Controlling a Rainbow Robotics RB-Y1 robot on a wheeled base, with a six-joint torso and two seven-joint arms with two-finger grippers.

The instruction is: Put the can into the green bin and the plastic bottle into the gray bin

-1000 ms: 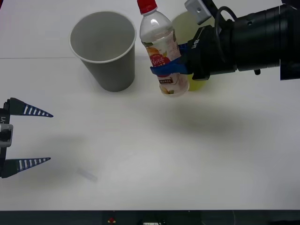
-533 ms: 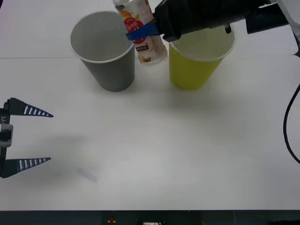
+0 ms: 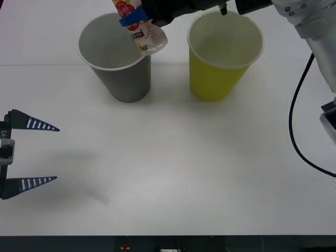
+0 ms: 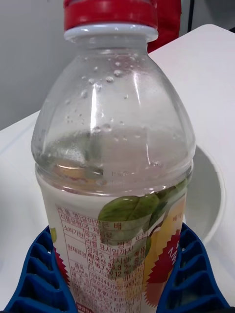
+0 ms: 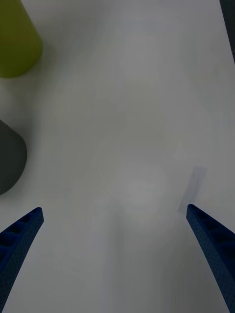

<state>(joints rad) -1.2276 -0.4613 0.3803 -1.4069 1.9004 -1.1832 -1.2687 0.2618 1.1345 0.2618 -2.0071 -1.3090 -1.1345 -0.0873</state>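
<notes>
My right gripper [image 3: 135, 20] is shut on the plastic bottle [image 3: 140, 30], a clear bottle with an orange-red label, held tilted over the right side of the gray bin's [image 3: 116, 79] rim. Up close the plastic bottle [image 4: 115, 161] shows its red cap, and blue fingers [image 4: 188, 274] clamp its label on both sides. Part of the gray bin's pale inside [image 4: 205, 195] lies behind it. The green bin [image 3: 223, 73] stands upright just right of the gray one. My left gripper [image 3: 31, 153] rests open at the table's left edge, away from both bins. The can is out of view.
The white table [image 3: 173, 168] stretches wide in front of the cups. A faint strip of clear tape [image 3: 98, 196] lies on it near the front left. A black cable [image 3: 299, 131] hangs at the right. The tape strip [image 5: 193, 188], green bin [image 5: 17, 44] and gray bin [image 5: 10, 156] appear from my left wrist.
My right arm has carried the bottle leftward and back, from in front of the green bin to above the gray bin's rim, uncovering the green bin. The left arm stayed still.
</notes>
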